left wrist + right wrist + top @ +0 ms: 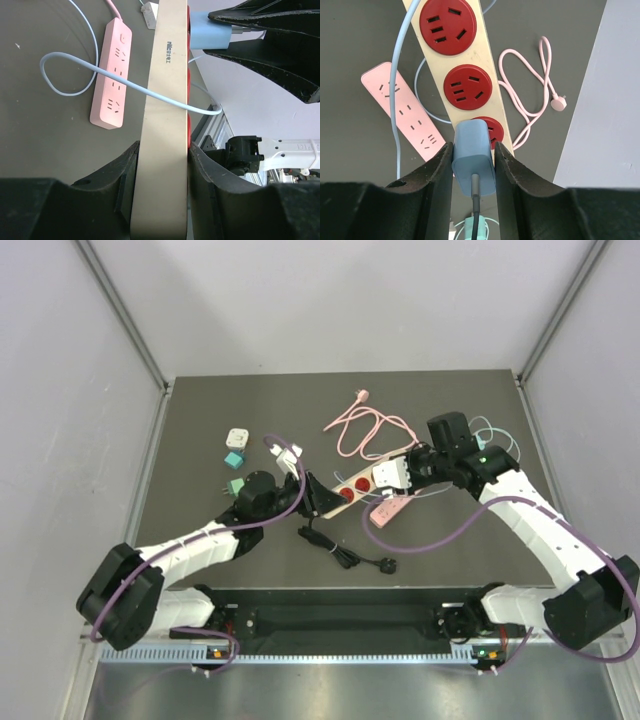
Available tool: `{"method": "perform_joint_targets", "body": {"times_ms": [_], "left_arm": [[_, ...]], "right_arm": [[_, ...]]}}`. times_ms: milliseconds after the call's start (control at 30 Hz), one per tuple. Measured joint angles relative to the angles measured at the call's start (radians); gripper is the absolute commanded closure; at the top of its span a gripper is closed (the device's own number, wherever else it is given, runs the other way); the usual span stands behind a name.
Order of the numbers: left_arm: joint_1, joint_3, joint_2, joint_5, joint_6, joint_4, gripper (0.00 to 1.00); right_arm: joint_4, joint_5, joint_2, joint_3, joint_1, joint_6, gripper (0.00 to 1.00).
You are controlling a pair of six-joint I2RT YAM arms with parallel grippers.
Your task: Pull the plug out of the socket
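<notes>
A beige power strip (345,490) with red sockets is held up slanted above the middle of the table. My left gripper (310,495) is shut on its near end, and the left wrist view shows the strip (162,90) clamped between the two black fingers of this gripper (163,147). A light blue plug (474,155) sits on the end red socket (496,131) of the strip (461,56). My right gripper (473,147) is shut on the plug's sides, its dark cable running back between the fingers. From the left wrist view the plug (210,34) stands against the strip's red face.
A pink power strip (392,508) lies beside the beige one, with a pink cable (365,430) coiled behind. A thin light blue cable (70,67) loops over both strips. A black cable (345,555) lies near the front. Small white (238,438) and teal (233,459) adapters sit at the left.
</notes>
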Motion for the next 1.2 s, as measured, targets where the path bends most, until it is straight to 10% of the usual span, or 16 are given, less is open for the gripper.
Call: {"method": "perform_joint_targets", "body": {"times_ms": [733,1200], "left_arm": [[0.013,0.098,0.074,0.013,0.124,-0.092,1.00],[0.055,0.092,0.146,0.159,0.050,-0.016,1.00]], "right_arm": [[-0.271,0.027,0.222,0.262,-0.019,-0.082,1.00],[0.107,0.164,-0.111,-0.136,0.051,0.152,1.00]]}}
